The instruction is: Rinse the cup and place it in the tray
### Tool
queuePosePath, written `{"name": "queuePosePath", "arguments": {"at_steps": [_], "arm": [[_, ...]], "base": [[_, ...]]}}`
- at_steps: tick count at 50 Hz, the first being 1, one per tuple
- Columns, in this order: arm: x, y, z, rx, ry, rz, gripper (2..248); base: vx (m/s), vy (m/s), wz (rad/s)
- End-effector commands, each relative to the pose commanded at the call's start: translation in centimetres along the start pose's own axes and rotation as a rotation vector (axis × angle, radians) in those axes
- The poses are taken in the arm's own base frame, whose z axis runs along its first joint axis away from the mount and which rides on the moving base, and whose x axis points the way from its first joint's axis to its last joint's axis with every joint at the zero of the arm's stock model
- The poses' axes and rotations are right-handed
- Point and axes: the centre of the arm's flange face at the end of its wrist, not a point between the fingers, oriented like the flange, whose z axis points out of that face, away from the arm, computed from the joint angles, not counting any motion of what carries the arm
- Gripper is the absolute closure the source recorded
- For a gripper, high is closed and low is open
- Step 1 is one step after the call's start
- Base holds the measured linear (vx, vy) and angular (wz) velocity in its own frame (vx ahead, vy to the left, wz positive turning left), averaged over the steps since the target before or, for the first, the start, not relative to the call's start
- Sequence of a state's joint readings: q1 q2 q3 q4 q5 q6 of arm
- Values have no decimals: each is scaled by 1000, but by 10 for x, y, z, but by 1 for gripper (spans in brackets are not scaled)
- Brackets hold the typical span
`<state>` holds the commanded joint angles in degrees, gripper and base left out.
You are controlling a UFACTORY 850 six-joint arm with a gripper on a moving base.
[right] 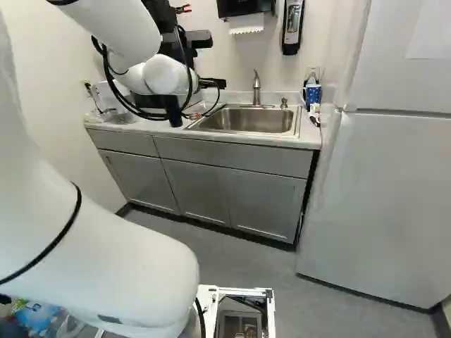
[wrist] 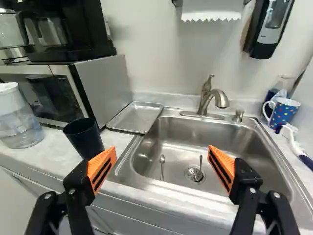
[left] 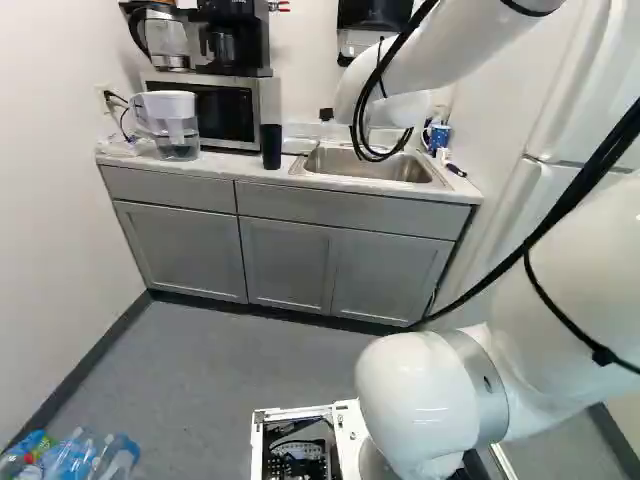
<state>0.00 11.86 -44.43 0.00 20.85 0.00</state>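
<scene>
- The black tumbler [wrist: 84, 139] is standing on the counter [wrist: 51, 156], just beside the microwave [wrist: 100, 83] and near the sink [wrist: 215, 129]; I'm taking this as the cup to rinse, though a polka-dot mug [wrist: 282, 111] is also standing across the sink.
- The gripper [wrist: 161, 154] is hanging empty in front of the sink, its orange pads [wrist: 102, 169] spreading wide with nothing between them.
- By the look of it, the task is sitting at the pick-up step, rinsing and placing both waiting.
- The next move is probably calling for a sideways shift toward the tumbler, lining the pads up around its wall, then closing gently; coming in crooked would be risking a tip.
- The wrist view is showing the metal tray [wrist: 136, 117] lying between microwave and sink, plus two spoons [wrist: 162, 166] and the drain strainer [wrist: 194, 174] in the basin; neither base view is showing those spoons.
- The right base view is revealing the faucet [right: 256, 88], which the arm [left: 460, 50] is hiding in the left base view.
</scene>
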Motion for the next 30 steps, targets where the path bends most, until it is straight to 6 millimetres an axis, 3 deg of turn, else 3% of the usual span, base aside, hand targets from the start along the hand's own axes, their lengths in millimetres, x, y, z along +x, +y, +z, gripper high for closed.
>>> {"name": "queuePosePath", "arguments": {"at_steps": [30], "arm": [[0, 0, 0, 0, 0, 0, 3]], "base": [[179, -56, 211]]}}
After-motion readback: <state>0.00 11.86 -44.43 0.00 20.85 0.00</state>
